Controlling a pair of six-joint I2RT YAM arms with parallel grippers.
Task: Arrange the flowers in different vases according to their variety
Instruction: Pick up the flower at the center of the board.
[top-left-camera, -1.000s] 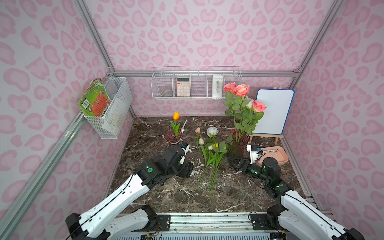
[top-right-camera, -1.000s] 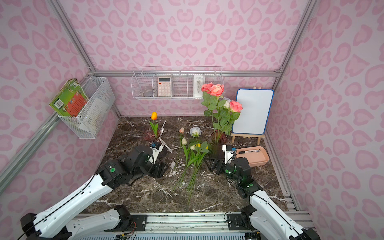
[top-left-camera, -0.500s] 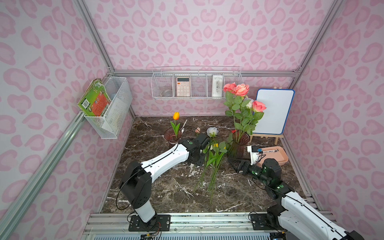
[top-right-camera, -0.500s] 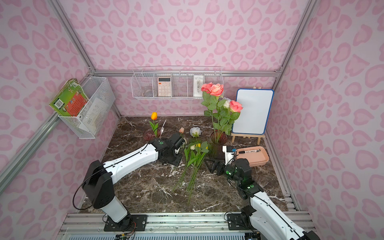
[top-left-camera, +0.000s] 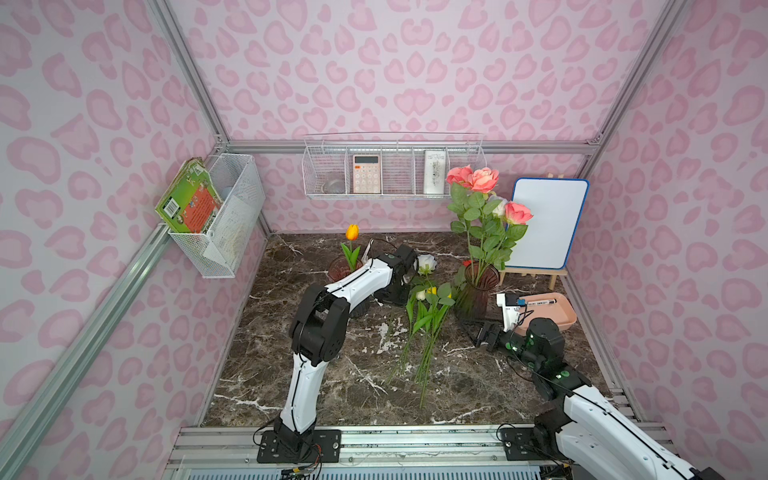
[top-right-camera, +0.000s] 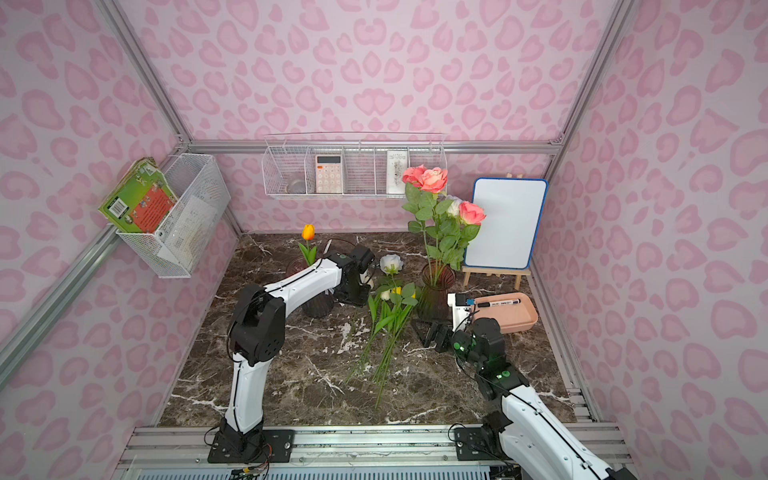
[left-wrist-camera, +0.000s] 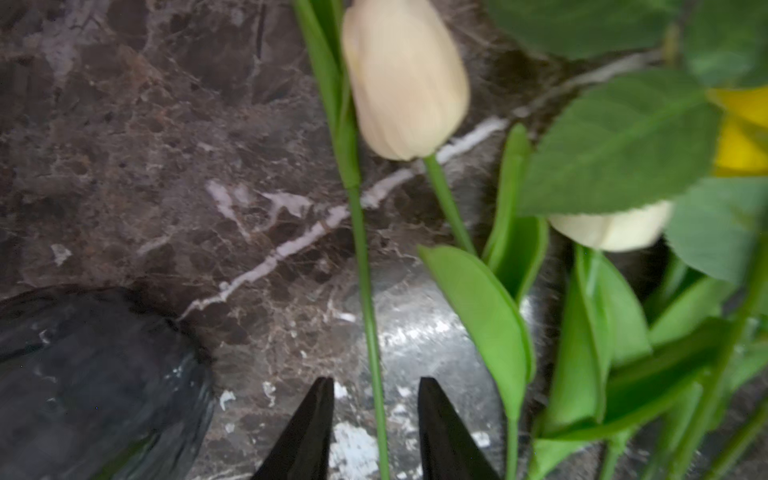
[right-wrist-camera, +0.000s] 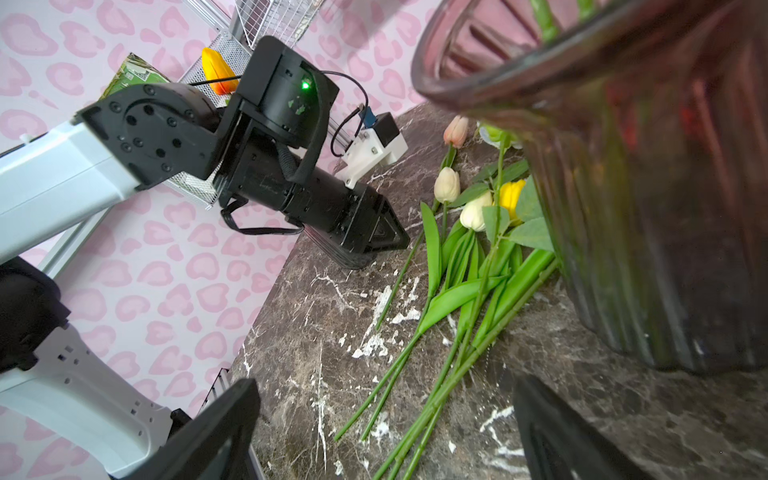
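Two vases on the desk (top-left-camera: 291, 374): the left vase (top-right-camera: 318, 307) holds an orange tulip (top-left-camera: 352, 232); beside it the left tool (left-wrist-camera: 376, 380), half open, straddles a loose tulip stem (left-wrist-camera: 362, 257); the rose vase (top-left-camera: 473, 295) stands close before the wide-open, empty right tool (right-wrist-camera: 384, 382).

The left arm (top-left-camera: 357, 284) hides most of the tulip vase (top-left-camera: 336, 270).

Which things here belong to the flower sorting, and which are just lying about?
Job: pink roses, rose vase, orange tulip, tulip vase, loose tulips, white rose.
Lying about: calculator, whiteboard, pink tray, marker, green book.
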